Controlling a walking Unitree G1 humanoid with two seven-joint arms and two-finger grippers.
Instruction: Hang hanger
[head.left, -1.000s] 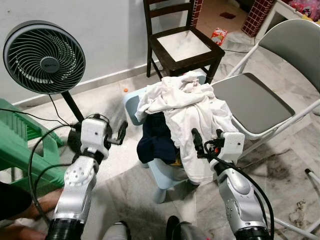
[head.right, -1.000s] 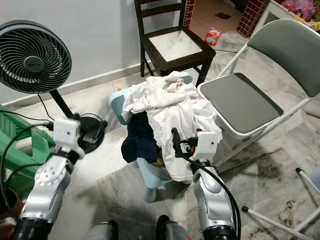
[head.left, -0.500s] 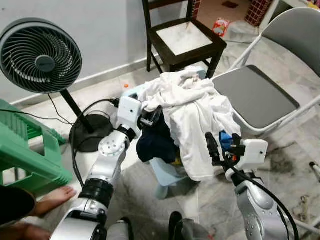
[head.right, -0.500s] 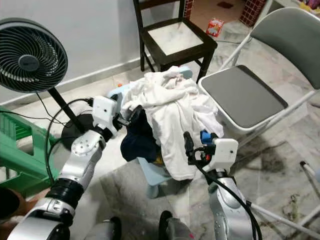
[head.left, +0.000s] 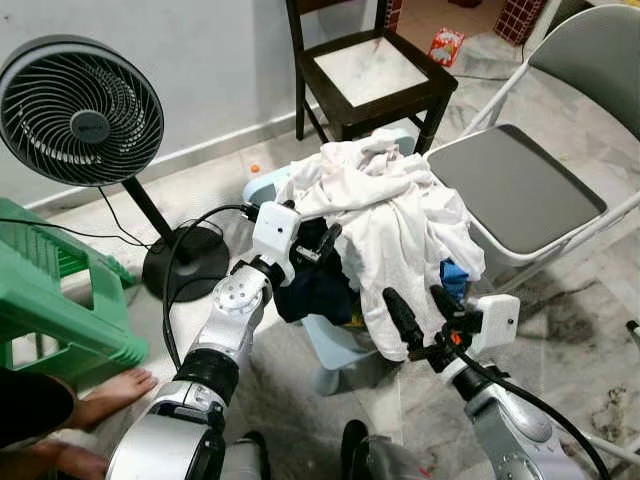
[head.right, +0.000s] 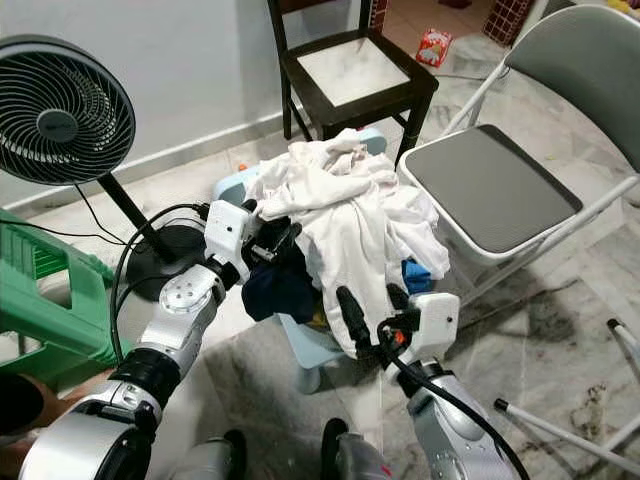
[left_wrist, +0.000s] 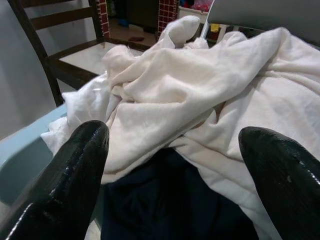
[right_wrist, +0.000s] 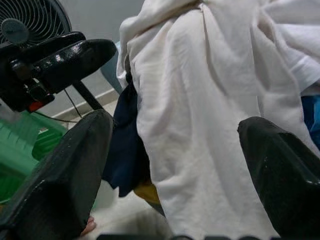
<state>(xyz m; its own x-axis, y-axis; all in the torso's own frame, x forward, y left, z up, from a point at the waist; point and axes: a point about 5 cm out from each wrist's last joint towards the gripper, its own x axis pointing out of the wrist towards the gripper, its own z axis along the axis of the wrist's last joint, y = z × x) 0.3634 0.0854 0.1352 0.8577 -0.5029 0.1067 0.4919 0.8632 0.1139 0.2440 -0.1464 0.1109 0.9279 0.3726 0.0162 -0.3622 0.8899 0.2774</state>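
You are reaching your left gripper (head.left: 318, 243), fingers spread, into the soft white laundry (head.left: 385, 205) on the blue stool (head.left: 335, 345), right gripper (head.left: 418, 310) parted nearer; no hanger visible, so grab stiff plastic, not limp cloth

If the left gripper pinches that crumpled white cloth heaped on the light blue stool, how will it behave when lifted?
The crumpled white cloth drapes in soft folds over the light blue stool, so it will likely sag limp. It looks thin, probably light. It overlaps the dark navy garment, so lifting with the open left gripper may drag that along.
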